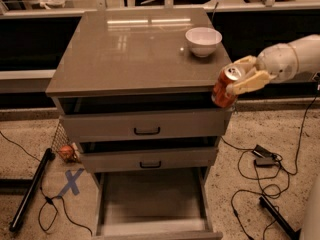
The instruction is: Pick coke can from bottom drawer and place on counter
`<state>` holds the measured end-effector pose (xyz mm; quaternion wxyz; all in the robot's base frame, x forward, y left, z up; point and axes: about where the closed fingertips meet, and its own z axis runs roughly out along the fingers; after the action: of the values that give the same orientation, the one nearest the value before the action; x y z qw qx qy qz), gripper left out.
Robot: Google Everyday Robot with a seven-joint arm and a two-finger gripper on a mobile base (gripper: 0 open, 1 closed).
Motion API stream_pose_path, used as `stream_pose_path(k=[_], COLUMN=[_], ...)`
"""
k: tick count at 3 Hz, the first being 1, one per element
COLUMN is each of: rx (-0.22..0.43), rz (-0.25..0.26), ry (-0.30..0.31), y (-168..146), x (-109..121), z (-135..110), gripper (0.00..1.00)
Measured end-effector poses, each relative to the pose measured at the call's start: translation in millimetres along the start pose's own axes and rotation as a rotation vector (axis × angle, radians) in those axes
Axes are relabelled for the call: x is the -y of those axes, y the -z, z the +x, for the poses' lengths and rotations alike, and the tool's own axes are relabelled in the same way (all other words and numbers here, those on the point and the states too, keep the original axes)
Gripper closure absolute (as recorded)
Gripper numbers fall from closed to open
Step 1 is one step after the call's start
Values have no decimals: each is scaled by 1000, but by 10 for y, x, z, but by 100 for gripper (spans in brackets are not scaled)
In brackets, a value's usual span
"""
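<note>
My gripper point(241, 75) comes in from the right and is shut on the coke can point(225, 87), a red can with a silver top, tilted. It holds the can in the air at the front right corner of the counter point(130, 49), about level with the counter's edge. The bottom drawer point(152, 199) is pulled out below and its grey floor is bare.
A white bowl point(203, 41) stands at the back right of the counter, just behind the can. The two upper drawers point(145, 129) with black handles stand slightly open. Cables point(260, 179) and a black box lie on the floor at right; a black pole point(30, 189) lies at left.
</note>
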<state>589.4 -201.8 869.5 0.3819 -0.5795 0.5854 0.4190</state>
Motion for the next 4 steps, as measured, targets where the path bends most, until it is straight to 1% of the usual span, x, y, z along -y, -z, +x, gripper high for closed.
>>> stream_pose_path(k=[1,2,3,4], rx=[-21,17,37,16], rz=[29,24,0,-7], ry=[41,11,-72,-133], y=[31,-106,-306,-476], x=[166,401,586,720], z=[-405,-630,-673,-689], gripper=[100,100,100,100])
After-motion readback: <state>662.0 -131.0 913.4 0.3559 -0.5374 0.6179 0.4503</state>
